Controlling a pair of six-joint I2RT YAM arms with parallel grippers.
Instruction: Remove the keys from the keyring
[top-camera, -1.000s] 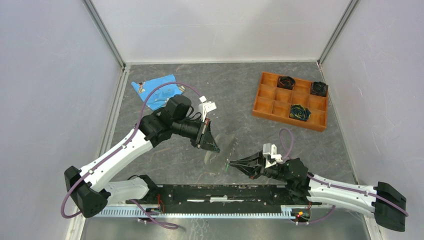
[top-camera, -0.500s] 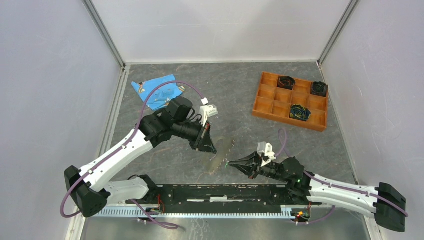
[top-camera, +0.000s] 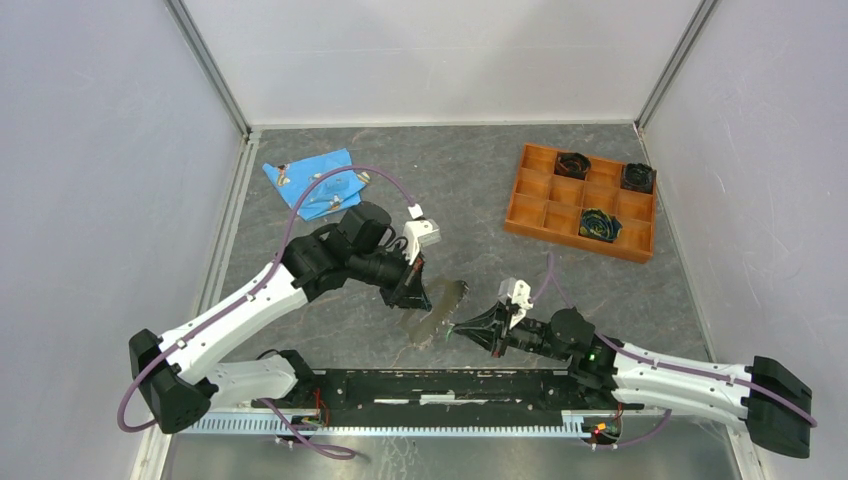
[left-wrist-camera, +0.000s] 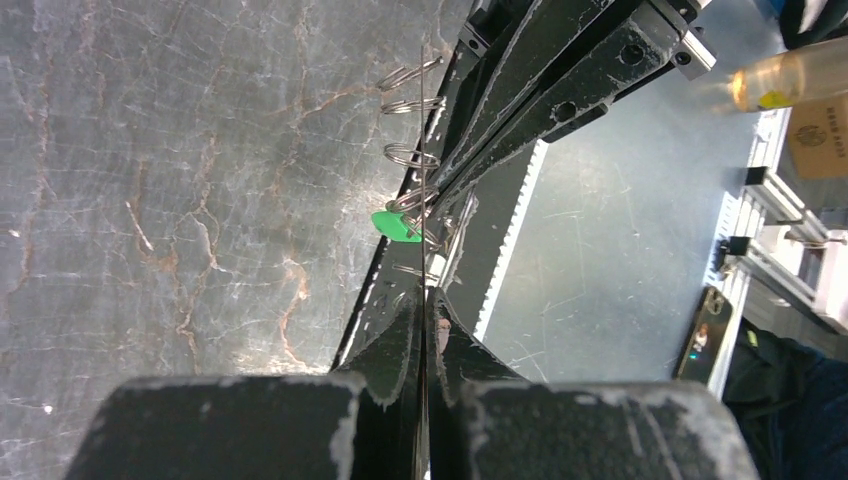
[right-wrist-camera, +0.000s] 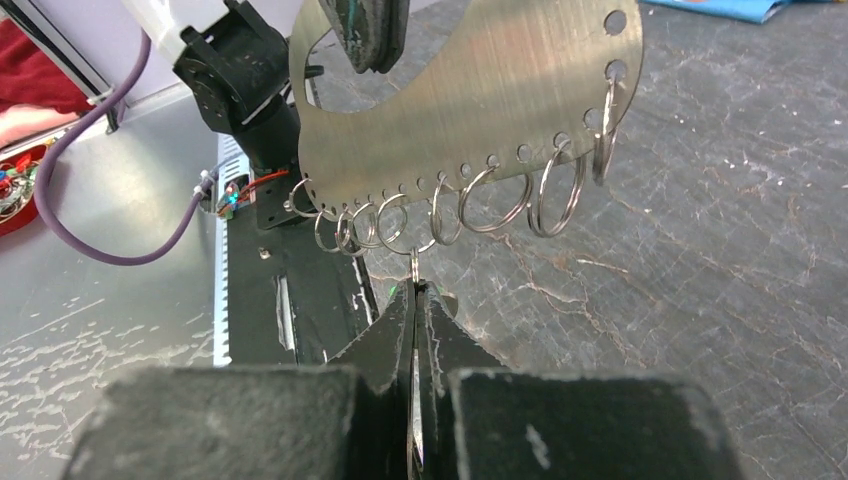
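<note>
**Right gripper** (right-wrist-camera: 417, 290): jaws closed tight, tips pinching the green-headed key (left-wrist-camera: 398, 228) where it hangs from the plate's lower edge.

**Rings** (right-wrist-camera: 460, 205): a row of small silvery wire loops, each threaded through its own hole along that edge.

**Keyring** (right-wrist-camera: 480, 90): flat grey metal plate with an open cutout, held clear of the table (top-camera: 470, 200) between the two arms.

**Left gripper** (top-camera: 415, 300): clamped on the plate beside the cutout.

**Further off:** orange compartment tray (top-camera: 570, 240) at far right, blue sheet (top-camera: 315, 180) at far left.
</note>
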